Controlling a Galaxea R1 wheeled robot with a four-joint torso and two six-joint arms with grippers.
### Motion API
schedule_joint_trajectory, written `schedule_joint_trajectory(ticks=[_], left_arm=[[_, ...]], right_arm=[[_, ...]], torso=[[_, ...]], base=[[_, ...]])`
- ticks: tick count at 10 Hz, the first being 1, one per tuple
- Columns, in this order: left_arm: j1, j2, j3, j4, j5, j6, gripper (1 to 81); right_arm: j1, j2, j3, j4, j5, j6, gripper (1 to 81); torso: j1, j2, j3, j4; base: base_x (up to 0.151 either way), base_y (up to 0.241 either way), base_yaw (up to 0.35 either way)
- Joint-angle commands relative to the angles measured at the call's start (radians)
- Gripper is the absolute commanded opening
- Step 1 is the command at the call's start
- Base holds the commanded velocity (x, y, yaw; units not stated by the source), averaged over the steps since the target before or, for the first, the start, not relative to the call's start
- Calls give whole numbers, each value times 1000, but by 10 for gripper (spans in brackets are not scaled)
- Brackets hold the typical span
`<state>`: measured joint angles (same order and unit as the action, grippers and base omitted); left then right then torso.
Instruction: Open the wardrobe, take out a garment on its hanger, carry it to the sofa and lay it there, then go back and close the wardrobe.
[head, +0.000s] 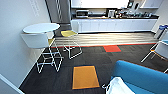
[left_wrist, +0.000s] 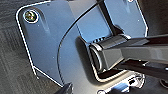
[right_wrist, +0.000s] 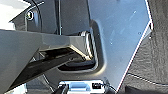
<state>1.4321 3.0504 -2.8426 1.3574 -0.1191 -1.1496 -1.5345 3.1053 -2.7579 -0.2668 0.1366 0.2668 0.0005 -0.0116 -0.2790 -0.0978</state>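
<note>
The bright-blue sofa (head: 142, 75) fills the lower right of the head view, its rounded back towards me. A white garment (head: 119, 87) shows at the picture's lower edge, against the near side of the sofa. A small dark piece (head: 106, 86) sits at the cloth's left edge; I cannot tell whether it is the hanger or part of an arm. Both wrist views show mostly the robot's own dark plate and jointed bar over dark carpet. A patch of white (right_wrist: 10, 10) shows in one corner of the right wrist view.
A round white high table (head: 41, 27) with wire-legged stools (head: 68, 33) stands by the left wall. A white kitchen counter (head: 112, 25) runs along the back. A white chair (head: 160, 50) is at the right. Dark carpet with an orange tile (head: 85, 77) lies ahead.
</note>
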Motion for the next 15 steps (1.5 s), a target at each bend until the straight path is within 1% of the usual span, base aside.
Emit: schedule_joint_trajectory(ticks=[1, 15], left_arm=[[-20, 1, -3, 2, 44, 4, 811], [-11, 2, -4, 8, 44, 5, 811]], right_arm=[[12, 6, 0, -5, -60, -1, 811], [10, 6, 3, -3, -68, -1, 811]], torso=[[0, 0, 0, 0], [0, 0, 0, 0]], base=[[0, 0, 362], [0, 0, 362]])
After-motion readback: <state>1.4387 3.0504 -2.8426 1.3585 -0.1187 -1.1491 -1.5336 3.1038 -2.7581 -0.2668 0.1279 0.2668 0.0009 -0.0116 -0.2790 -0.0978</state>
